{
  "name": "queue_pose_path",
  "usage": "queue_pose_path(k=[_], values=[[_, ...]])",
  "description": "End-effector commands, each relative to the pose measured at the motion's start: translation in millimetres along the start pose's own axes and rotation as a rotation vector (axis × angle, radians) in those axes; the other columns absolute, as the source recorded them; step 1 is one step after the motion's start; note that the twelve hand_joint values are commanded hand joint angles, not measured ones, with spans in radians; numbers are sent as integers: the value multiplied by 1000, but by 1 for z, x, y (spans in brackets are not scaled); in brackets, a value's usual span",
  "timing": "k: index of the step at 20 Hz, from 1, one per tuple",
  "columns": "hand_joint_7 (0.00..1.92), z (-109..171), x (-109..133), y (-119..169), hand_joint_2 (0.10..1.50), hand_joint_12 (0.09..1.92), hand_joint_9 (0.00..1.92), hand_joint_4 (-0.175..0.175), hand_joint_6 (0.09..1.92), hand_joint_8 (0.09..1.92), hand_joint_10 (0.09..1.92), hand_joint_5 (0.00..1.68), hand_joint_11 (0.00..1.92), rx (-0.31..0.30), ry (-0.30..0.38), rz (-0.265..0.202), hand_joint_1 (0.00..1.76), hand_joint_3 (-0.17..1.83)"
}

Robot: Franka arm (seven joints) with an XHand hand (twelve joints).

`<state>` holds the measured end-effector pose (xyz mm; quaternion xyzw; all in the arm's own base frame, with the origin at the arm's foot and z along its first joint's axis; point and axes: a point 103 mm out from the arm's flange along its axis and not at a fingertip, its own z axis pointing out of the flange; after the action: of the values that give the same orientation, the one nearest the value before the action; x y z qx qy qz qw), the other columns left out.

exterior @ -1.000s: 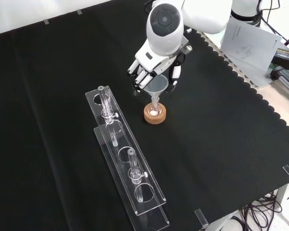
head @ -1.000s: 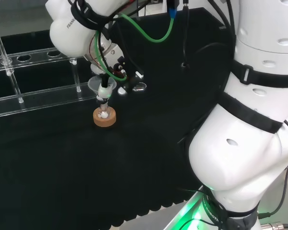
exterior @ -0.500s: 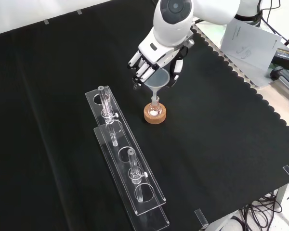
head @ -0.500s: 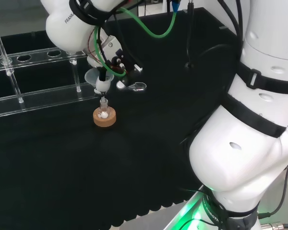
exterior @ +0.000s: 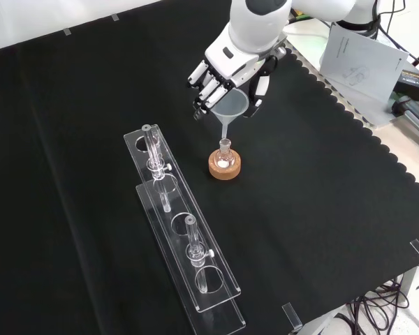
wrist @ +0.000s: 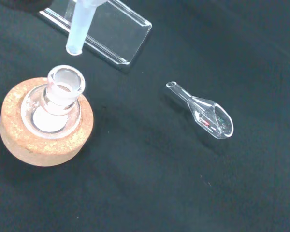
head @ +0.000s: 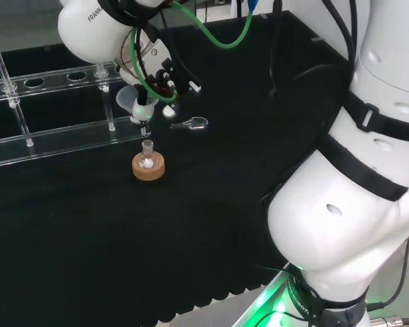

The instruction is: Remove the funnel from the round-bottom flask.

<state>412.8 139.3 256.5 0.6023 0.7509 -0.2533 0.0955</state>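
Observation:
A small round-bottom flask (exterior: 225,154) (head: 148,154) (wrist: 59,98) with white powder inside sits upright in a cork ring stand (exterior: 225,166) (head: 148,169) (wrist: 46,130). The hand (exterior: 230,73) (head: 158,85) is shut on a translucent funnel (exterior: 228,109) (head: 134,102), fingers curled round its cone. The funnel hangs in the air, its stem tip (wrist: 76,35) clear of the flask's mouth and just above it.
A clear two-tier tube rack (exterior: 185,230) (head: 48,109) holding glass tubes stands left of the flask in the front view. A small glass scoop (head: 191,125) (wrist: 205,112) lies on the black cloth near the stand. Papers (exterior: 359,59) lie beyond the cloth's scalloped edge.
The hand has risen with the funnel. The stem, seated in the flask's neck a second ago, has come out and now hangs above the mouth. The flask and stand stayed put.

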Motion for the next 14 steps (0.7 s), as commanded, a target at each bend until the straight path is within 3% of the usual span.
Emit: queue_pose_path(k=[1,14], values=[[615,-27,-15,-16,768,1278,1194,-42,87,696,561,494,536,-2,-23,52,733,437],[598,-57,-49,-6,762,1279,1183,-46,87,697,563,485,531,-21,24,97,721,444]])
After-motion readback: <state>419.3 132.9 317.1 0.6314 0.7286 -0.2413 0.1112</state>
